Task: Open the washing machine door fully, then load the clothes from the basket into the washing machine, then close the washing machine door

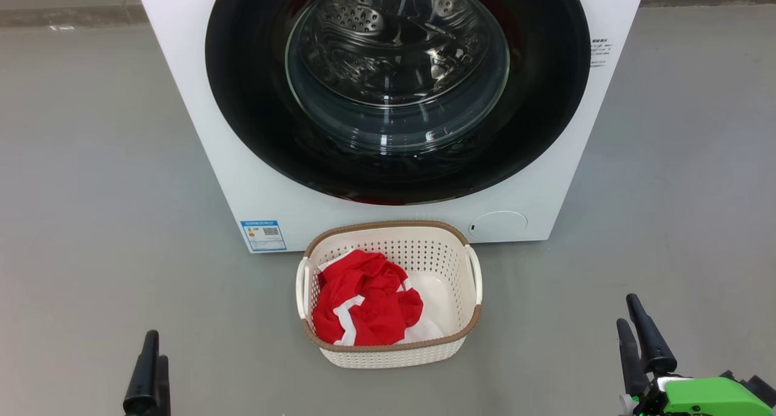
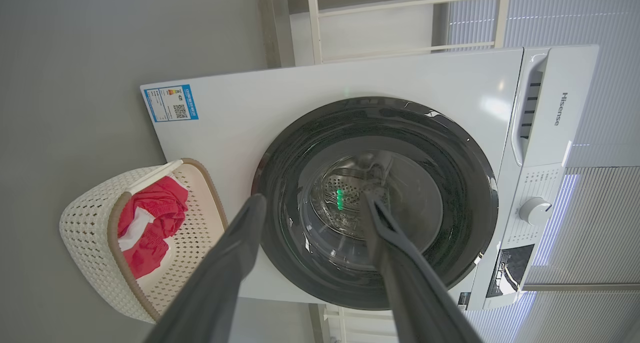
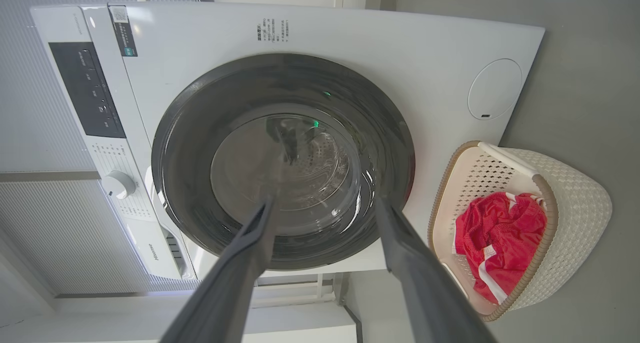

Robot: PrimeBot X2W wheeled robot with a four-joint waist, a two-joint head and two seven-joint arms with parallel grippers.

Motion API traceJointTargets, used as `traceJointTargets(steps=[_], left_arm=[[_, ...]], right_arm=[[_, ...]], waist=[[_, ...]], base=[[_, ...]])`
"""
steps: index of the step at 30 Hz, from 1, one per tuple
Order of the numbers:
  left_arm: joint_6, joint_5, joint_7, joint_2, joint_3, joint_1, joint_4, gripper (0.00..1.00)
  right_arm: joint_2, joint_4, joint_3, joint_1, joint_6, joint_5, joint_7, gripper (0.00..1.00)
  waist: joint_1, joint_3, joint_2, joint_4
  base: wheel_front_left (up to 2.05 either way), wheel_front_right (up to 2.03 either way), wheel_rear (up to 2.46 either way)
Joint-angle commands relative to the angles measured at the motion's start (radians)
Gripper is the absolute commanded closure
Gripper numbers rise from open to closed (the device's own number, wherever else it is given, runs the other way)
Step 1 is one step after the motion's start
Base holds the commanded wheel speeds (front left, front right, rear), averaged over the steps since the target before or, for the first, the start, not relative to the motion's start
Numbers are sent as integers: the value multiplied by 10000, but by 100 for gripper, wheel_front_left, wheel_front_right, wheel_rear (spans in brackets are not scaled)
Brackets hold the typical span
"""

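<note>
Your left end effector (image 1: pixel 154 346), at 7 o'clock in the head view, is spread wide and empty. The door (image 1: pixel 397 82) at 12 is shut on the washer (image 1: pixel 273 204); it looks rigid and glossy, so hook its rim, not the glass, while the clothes (image 1: pixel 364 307), in the basket (image 1: pixel 388 225) at 6, look soft and light, so pinch a bunched fold. Your right end effector (image 1: pixel 626 310), at 5 o'clock, is equally wide and empty.

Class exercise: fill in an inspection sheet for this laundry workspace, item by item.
Surface: grey floor, smooth.
Job's things: washing machine with washing machine door shut; basket on the floor before it, holding the clothes.
Clutter: nothing seen.
Grippers: left gripper and right gripper open, empty, short of the basket.
Cables: nothing seen.
Surroundings: white rails and ribbed panels behind the washing machine.
</note>
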Motion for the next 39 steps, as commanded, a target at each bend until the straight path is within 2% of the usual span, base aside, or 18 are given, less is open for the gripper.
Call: traceJointTargets(steps=[1,15,24,39], left_arm=[[-9,198,-107,216,21,-394,-347,0],[-14,1199,-557,487,-243,-458,-654,0],[-17,2302,-827,634,-450,-490,-800,0],[-22,5227,-1277,957,-679,-542,-811,0]], right_arm=[[-140,-345,128,-463,3,-202,-106,0],[-471,-727,731,-704,5,-1214,-547,0],[-664,-696,1013,-828,6,-2379,-811,0],[-818,-813,1374,-961,8,-4835,-1250,0]], waist=[[-2,1,0,4],[-2,18,0,32],[-2,-1,0,62],[-2,-72,0,126]], base=[[0,0,0],[0,0,0],[0,0,0],[0,0,0]])
